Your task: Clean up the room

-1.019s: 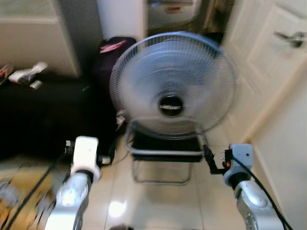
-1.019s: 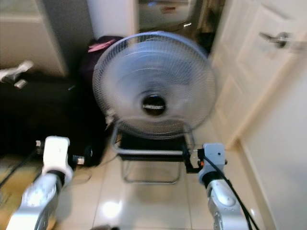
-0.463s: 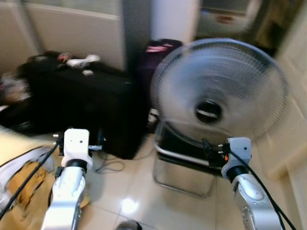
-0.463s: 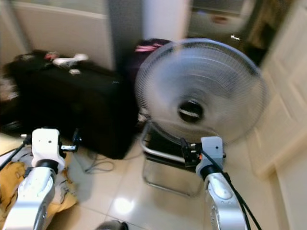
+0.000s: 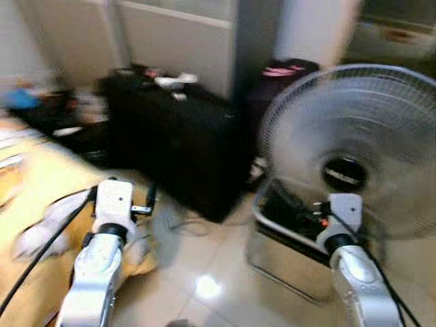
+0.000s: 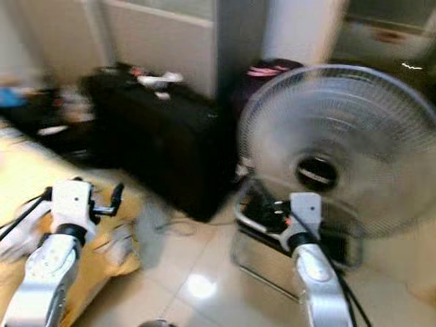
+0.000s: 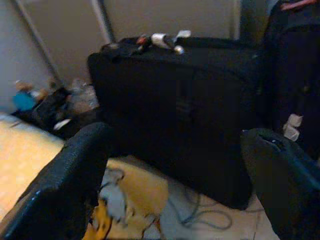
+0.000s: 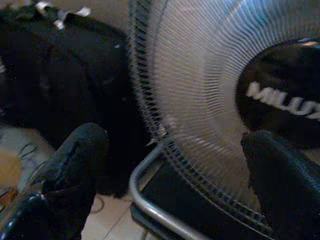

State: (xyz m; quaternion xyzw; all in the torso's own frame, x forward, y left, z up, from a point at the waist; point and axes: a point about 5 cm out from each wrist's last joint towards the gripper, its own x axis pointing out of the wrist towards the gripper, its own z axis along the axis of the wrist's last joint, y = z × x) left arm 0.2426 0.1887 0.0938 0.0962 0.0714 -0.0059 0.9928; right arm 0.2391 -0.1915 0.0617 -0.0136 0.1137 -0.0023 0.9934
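Black suitcase [image 5: 180,146] left, grey fan [image 5: 357,153] right.
Left gripper [image 7: 175,185] and right gripper [image 8: 170,185] both spread wide, holding nothing.

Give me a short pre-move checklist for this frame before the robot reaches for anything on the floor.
1. Left gripper free: ok, jaws apart with nothing between them.
2. Right gripper free: ok, jaws apart with nothing between them.
3. Right gripper clear of the fan: not ok, the grille sits right ahead of it.
4. Target chosen: cannot tell; a yellow bedspread covers the bed by the left arm, and small items rest on the suitcase.
5. Cables on the tiles beside the suitcase: not ok, a snag risk.
6. Picture sharp enough to aim: not ok, head views are blurred.
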